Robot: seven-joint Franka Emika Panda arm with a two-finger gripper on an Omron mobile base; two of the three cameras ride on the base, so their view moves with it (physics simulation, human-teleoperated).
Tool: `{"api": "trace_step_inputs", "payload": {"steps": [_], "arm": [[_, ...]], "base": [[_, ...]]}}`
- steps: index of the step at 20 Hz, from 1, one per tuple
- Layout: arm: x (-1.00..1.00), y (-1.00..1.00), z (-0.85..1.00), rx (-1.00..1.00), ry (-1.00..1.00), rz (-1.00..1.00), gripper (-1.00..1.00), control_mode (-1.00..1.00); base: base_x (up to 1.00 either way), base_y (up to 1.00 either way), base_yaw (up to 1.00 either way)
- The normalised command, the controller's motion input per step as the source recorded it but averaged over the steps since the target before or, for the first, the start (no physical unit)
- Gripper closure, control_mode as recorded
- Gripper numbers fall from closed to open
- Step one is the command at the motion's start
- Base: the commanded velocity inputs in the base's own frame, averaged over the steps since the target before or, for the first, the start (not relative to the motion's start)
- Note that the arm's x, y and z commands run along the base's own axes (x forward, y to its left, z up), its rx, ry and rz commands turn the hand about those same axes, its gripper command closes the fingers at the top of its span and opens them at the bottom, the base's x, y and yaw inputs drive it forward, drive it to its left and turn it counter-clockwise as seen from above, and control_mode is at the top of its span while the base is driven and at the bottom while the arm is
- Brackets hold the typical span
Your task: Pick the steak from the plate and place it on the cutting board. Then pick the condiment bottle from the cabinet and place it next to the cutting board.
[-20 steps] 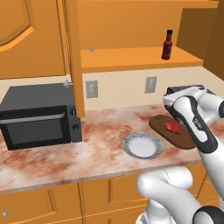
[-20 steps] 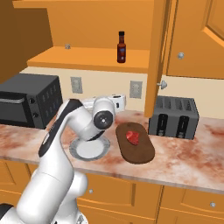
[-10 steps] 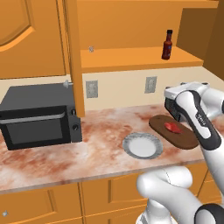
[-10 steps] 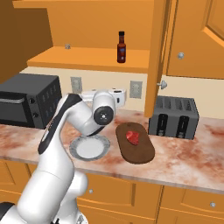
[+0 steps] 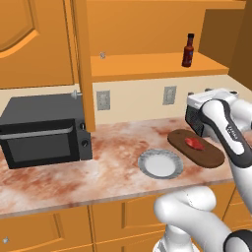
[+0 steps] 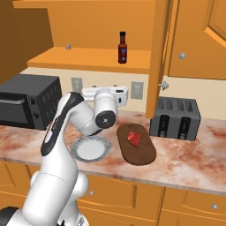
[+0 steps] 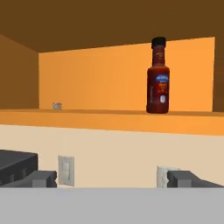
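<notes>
Steak (image 5: 194,143) on cutting board (image 5: 206,156), open pincer (image 7: 113,178) below condiment bottle (image 7: 158,77)

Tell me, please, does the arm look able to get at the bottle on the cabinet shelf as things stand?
Probably yes: the cabinet door stands open, the bottle stands alone on the shelf facing the gripper, whose jaws are open and empty, with nothing between them.

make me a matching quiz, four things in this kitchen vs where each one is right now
Things:
1. steak
2. bottle
3. plate
4. toaster

Places:
a. on the cabinet shelf
b. on the counter, left of the board
c. on the board
d. on the counter, right of the board, by the wall

Pairs: 1-c, 2-a, 3-b, 4-d
</notes>
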Motion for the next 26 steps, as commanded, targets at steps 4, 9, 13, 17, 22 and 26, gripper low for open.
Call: {"api": "trace_step_inputs", "payload": {"steps": [4, 9, 13, 17, 22, 26], "arm": [[0.0, 0.0, 0.14, 0.02, -0.1, -0.01, -1.0, -1.0], [0.0, 0.0, 0.17, 0.0, -0.09, -0.01, -1.0, -1.0], [0.0, 0.0, 0.21, 0.0, -0.05, -0.01, -1.0, -1.0], [0.0, 0.0, 0.1, 0.0, 0.0, -0.03, -1.0, -1.0], [0.06, 0.0, 0.04, 0.0, 0.01, -0.02, -1.0, -1.0], [0.0, 0.0, 0.26, 0.0, 0.02, 0.0, -1.0, -1.0]], "base": [[0.0, 0.0, 0.0], [0.0, 0.0, 0.0], [0.0, 0.0, 0.0], [0.0, 0.0, 0.0], [0.0, 0.0, 0.0], [0.0, 0.0, 0.0]]}}
